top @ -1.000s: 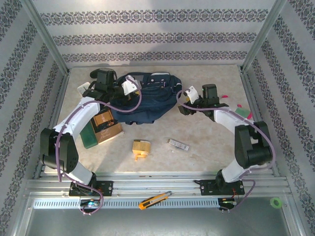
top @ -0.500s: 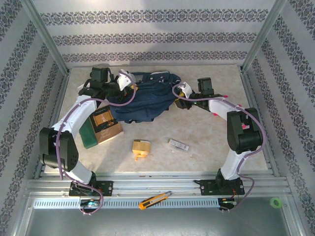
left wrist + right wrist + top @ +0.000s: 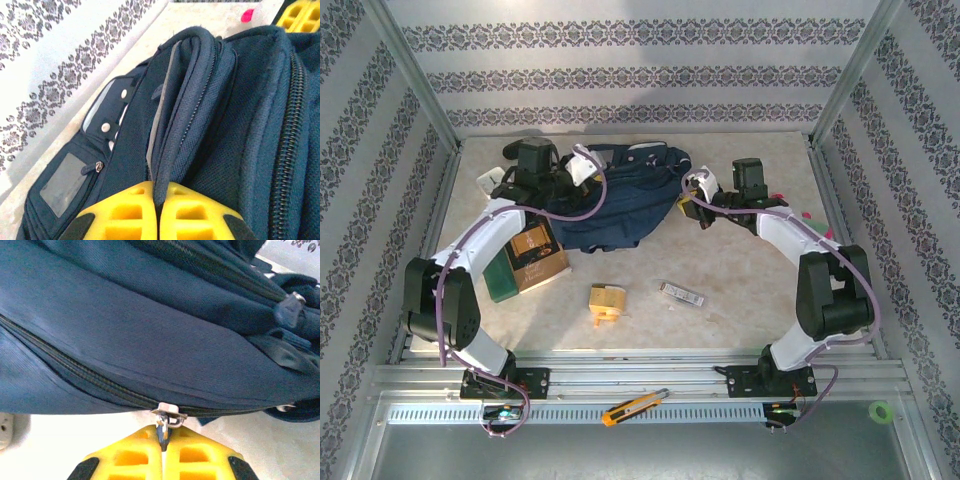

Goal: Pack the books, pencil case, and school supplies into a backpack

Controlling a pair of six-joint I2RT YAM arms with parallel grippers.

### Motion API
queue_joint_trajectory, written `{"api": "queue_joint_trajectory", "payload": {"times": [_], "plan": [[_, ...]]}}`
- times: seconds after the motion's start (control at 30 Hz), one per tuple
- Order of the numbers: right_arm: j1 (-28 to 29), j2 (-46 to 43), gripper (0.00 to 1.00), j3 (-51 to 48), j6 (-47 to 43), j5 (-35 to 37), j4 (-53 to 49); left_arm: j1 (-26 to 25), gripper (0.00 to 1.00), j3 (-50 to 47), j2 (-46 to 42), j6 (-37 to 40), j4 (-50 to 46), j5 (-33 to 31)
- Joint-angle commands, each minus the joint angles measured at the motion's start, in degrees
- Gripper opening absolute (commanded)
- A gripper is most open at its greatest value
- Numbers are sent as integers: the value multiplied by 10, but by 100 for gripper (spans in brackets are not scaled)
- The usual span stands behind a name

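- The left gripper has its 2 yellow fingers pressed together on a raised fold of the backpack. The navy ridge runs up and away from the fingertips.
- Left of those fingers, a flat pocket with a clear window sits on the pack's face. To their right runs a closed dark zipper.
- The right gripper has its 2 fingers pinching the metal zipper pull. The pull hangs from the slider just above the fingertips, and the zip line stretches up and left from there across the fabric.
- In the top view, the left gripper is at the pack's left end and the right gripper at its right end. The backpack lies slumped between the 2 sets of fingers.
- The book lies flat on the table, cover up, on the base side of the left fingers and well apart from them. A green item lies just beside it, on the side away from the right fingers.
- The tan-yellow block and the silver bar lie outside the pack, toward the bases and well apart from both pairs of fingers. The block is nearer the left pair, the bar nearer the right pair.
- An orange-and-black utility knife rests on the metal rail between the arm bases, farthest from the fingers.
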Motion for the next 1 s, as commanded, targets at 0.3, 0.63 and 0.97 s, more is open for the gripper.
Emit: {"api": "queue_joint_trajectory", "payload": {"times": [0.3, 0.63, 0.97], "plan": [[110, -77, 0, 22, 114, 10, -141, -112, 0, -31, -4, -192, 155, -268], [118, -115, 0, 6, 332, -16, -157, -196, 0, -23, 42, -266, 153, -384], [147, -132, 0, -40, 473, -37, -59, -207, 0, -26, 66, -407, 201, -357]]}}
